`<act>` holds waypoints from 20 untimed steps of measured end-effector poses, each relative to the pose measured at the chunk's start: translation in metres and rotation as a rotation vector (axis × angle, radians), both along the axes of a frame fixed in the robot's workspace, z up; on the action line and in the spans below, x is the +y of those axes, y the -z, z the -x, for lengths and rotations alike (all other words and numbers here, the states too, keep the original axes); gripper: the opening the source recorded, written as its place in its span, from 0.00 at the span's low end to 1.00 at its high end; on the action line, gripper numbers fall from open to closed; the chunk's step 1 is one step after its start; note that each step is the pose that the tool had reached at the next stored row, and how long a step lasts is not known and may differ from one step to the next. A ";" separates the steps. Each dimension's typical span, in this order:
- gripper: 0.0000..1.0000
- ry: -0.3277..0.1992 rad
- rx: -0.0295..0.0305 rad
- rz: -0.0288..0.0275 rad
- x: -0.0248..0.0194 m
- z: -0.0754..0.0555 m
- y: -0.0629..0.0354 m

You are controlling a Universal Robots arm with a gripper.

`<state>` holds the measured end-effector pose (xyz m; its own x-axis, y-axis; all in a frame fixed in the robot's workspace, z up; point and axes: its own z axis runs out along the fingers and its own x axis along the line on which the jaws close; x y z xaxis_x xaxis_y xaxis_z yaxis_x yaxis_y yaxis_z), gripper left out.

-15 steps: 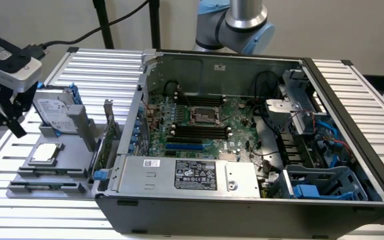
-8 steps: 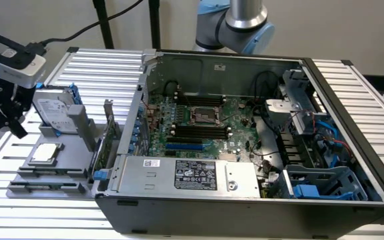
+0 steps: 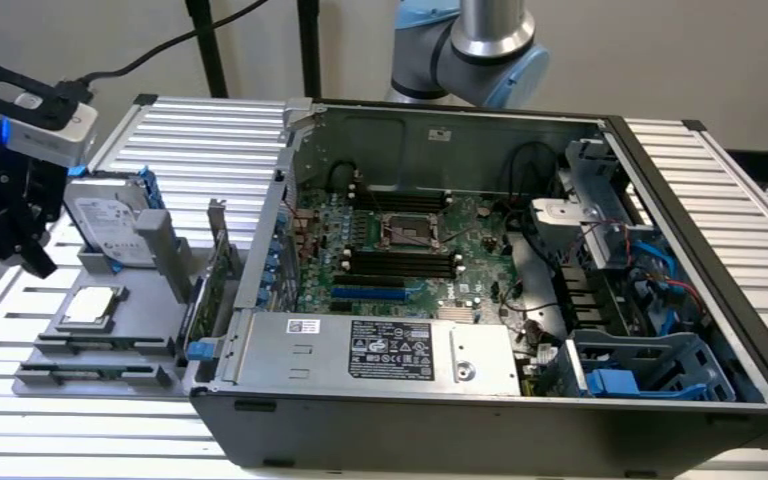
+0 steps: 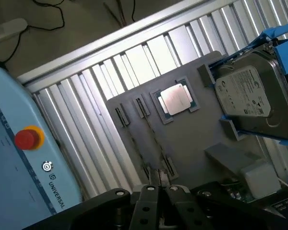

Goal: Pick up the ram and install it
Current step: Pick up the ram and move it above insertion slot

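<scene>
A grey tray sits on the slatted metal table, and everything here is placed from it. Along the tray's front edge run two narrow holders with end clips. The ram stands edge-on in the holder nearer the processor chip. It shows as a thin dark strip, too slim to make out its chips.

The pincer hangs above the tray with its fingers drawn together. In the wrist view the fingertips sit just over one end of the two holders. The ram runs away from them along its holder. In the exterior view the pincer is above the tray's edge on that view's left, clear of the ram and not touching it.

At the back of the tray a hard drive leans in a blue bracket. Just beside the tray, on the exterior view's right, an open computer case lies on its side. Its motherboard is exposed, with a row of long black memory slots in it. Off the tray's outer side, the wrist view shows a blue pendant with a red button.
</scene>
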<state>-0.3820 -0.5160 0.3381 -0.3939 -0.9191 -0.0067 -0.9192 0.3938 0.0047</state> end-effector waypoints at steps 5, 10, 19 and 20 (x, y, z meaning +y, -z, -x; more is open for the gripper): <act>0.11 -0.092 0.0001 0.0000 0.0000 0.000 0.0016; 0.11 -0.183 0.0000 0.0000 0.0000 0.000 0.0031; 0.11 -0.301 0.0000 0.0000 -0.0021 0.000 0.0054; 0.11 -0.305 0.0001 0.0000 -0.0035 0.000 0.0058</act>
<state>-0.3820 -0.5195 0.3323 -0.0999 -0.9950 -0.0067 -0.9950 0.0998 0.0047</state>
